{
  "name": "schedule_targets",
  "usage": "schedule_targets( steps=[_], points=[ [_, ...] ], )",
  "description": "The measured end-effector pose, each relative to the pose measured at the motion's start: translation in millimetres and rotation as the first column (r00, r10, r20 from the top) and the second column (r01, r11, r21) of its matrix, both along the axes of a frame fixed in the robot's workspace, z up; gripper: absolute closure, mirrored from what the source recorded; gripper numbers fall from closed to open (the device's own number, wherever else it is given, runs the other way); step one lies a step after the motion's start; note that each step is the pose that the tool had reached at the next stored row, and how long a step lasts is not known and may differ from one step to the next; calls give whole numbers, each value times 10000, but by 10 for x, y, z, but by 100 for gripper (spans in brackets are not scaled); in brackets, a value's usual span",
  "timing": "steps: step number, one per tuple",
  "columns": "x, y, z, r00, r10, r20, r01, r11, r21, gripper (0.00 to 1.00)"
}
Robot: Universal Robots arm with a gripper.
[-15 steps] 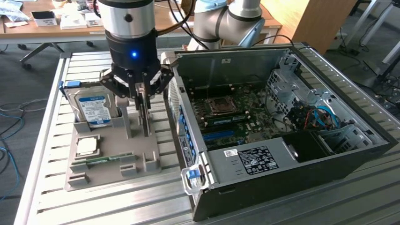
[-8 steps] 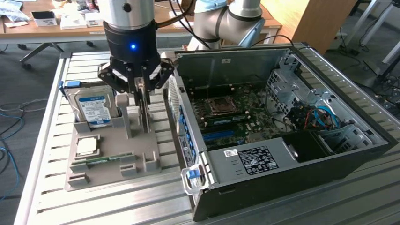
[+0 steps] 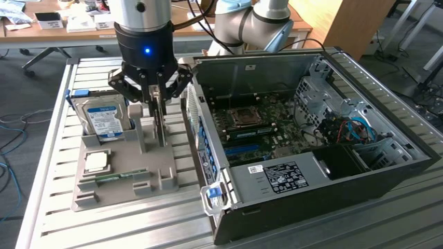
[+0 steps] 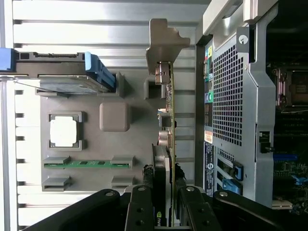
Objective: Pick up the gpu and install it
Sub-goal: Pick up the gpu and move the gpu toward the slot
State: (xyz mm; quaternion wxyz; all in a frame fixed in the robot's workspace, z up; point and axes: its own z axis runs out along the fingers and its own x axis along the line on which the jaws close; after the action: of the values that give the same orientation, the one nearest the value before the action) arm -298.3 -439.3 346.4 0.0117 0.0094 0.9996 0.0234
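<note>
Computer case (image 3: 312,202) lies open at the exterior view's right; beside it, grey tray (image 3: 118,192). We note gpu (image 4: 169,103) upright on edge in the air above the tray, gripper (image 4: 162,175) clenched on its flat sides.

Exterior view: off the arm, high, angled down over the slatted table (image 3: 49,207) at mid distance, with the whole open computer case (image 3: 312,212) and grey holder (image 3: 118,194) in frame. Wrist view: straight down past the gripper (image 4: 163,171), close in. Shared — holder, gpu (image 4: 168,108), the case's rear panel.
</note>
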Motion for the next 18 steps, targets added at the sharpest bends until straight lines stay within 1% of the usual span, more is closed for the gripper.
schedule_targets(
  steps=[3, 6, 18],
  points=[
    [0, 0, 0, 10000, 0, 1, 0, 10000, 0, 73],
    [0, 0, 26, 10000, -1, -1, 1, 10000, -2, 73],
    [0, 0, 260, 10000, 0, 1, 0, 10000, 0, 73]
  ],
)
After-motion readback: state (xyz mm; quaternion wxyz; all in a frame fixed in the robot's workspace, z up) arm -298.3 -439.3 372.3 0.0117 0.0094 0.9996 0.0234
